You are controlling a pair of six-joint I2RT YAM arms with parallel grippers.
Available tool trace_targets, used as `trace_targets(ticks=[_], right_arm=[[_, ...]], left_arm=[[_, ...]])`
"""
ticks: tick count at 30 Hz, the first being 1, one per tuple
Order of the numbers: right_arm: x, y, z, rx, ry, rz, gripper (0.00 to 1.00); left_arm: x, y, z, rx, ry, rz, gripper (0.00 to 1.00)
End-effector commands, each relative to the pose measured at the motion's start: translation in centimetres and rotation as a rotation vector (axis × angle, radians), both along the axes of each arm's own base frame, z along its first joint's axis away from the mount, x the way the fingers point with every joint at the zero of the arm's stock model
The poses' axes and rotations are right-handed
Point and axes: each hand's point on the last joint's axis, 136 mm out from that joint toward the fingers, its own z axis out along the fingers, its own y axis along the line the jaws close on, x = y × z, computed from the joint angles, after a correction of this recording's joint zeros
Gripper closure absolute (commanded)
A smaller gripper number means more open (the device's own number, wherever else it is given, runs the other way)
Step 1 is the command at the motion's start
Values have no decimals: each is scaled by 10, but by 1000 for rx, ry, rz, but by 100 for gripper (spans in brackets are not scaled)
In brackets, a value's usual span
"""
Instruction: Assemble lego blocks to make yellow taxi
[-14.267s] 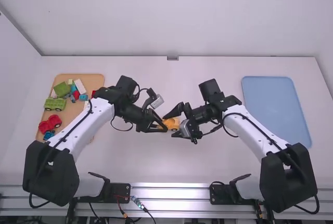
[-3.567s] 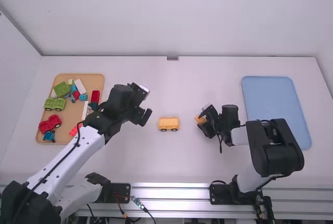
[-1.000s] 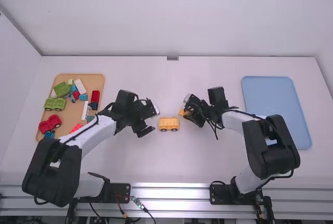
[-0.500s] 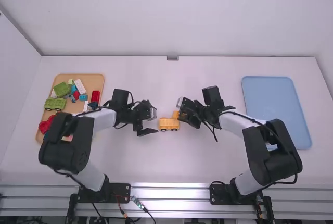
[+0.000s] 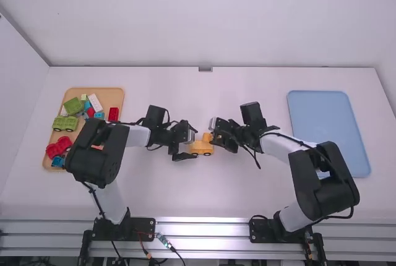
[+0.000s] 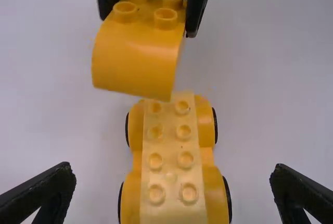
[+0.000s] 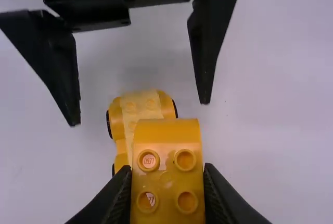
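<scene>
Taxi base [image 5: 201, 150], on the worktop [image 5: 216, 192] at nine o'clock from the blue tray [image 5: 328, 131]: probably light, stiff, best held by its sides. Left tool [image 6: 173, 168], spread; right tool [image 7: 167, 168], pinching yellow block [image 6: 135, 62].

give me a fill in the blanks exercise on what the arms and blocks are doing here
The gripper that holds the curved yellow block belongs to the ____ arm. The left gripper is not closed but ____. The number of studs on top of the curved yellow block is ____. The colour of the tray on the right is ____.

Missing words: right; open; four; blue
</scene>
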Motion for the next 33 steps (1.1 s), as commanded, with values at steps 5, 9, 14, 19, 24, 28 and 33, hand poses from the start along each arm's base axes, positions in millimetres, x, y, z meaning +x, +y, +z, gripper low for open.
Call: trace_targets(ticks=[5, 9, 14, 19, 24, 28, 33], right_arm=[[4, 6, 20, 40, -55, 38, 87], [5, 5, 20, 40, -59, 39, 88], [5, 4, 20, 39, -61, 39, 88], [1, 3, 17, 28, -60, 58, 88], [-4, 6, 15, 21, -59, 76, 89], [-5, 6, 15, 18, -81, 101, 91], [-3, 7, 13, 19, -85, 100, 92]], left_arm=[[-2, 4, -21, 61, 63, 87, 1], [-1, 4, -31, 53, 74, 99, 1], [-1, -1, -37, 18, 123, 88, 1], [3, -4, -38, 21, 151, 69, 0], [-1, -3, -39, 36, 131, 35, 24], [-2, -2, -41, 37, 121, 36, 38], [-2, -1, -43, 40, 113, 39, 45]])
